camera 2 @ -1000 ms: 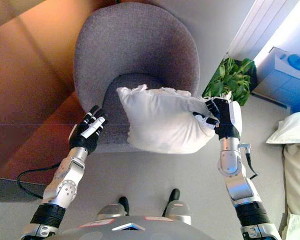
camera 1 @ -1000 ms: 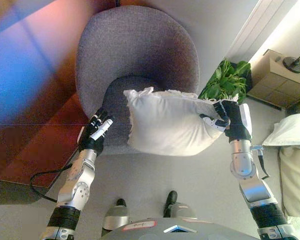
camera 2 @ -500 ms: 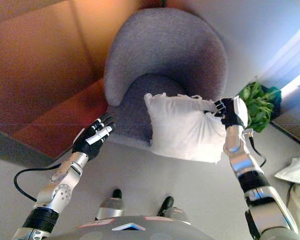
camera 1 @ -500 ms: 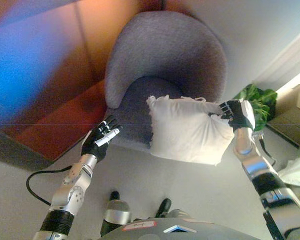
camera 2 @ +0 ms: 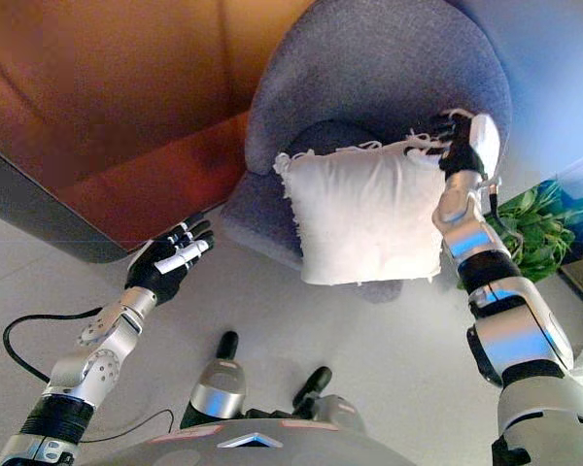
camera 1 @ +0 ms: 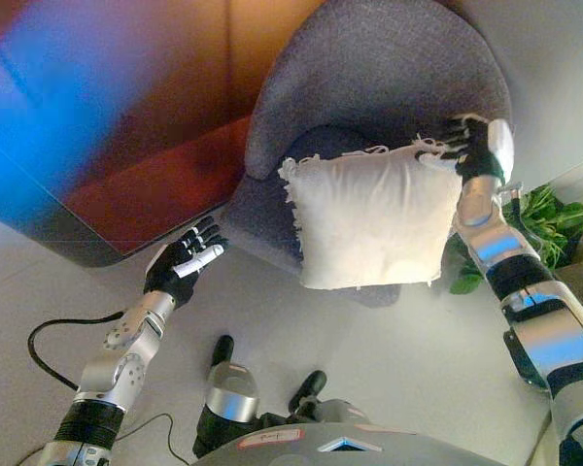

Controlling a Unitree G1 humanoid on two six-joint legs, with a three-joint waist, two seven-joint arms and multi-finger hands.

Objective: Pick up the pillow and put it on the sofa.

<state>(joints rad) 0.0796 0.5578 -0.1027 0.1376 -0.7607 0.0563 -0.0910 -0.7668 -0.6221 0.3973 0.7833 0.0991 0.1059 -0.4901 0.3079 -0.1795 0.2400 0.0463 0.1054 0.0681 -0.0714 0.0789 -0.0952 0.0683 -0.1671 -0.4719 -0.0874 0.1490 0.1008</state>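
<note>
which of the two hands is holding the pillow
The right hand, raised in front of the grey chair, grips the white pillow by its top corner. The left hand hangs open and empty over the floor.

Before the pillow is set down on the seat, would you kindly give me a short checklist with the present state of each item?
1. Right robot hand grips the pillow at its top corner: ok.
2. Pillow is clear of the floor, hanging in front of the grey sofa: ok.
3. Seat cushion is free of other things where visible: ok; the part behind the pillow: cannot tell.
4. Left robot hand is open and away from the pillow: ok.
5. Plant beside the sofa is clear of the right arm: cannot tell.
</note>
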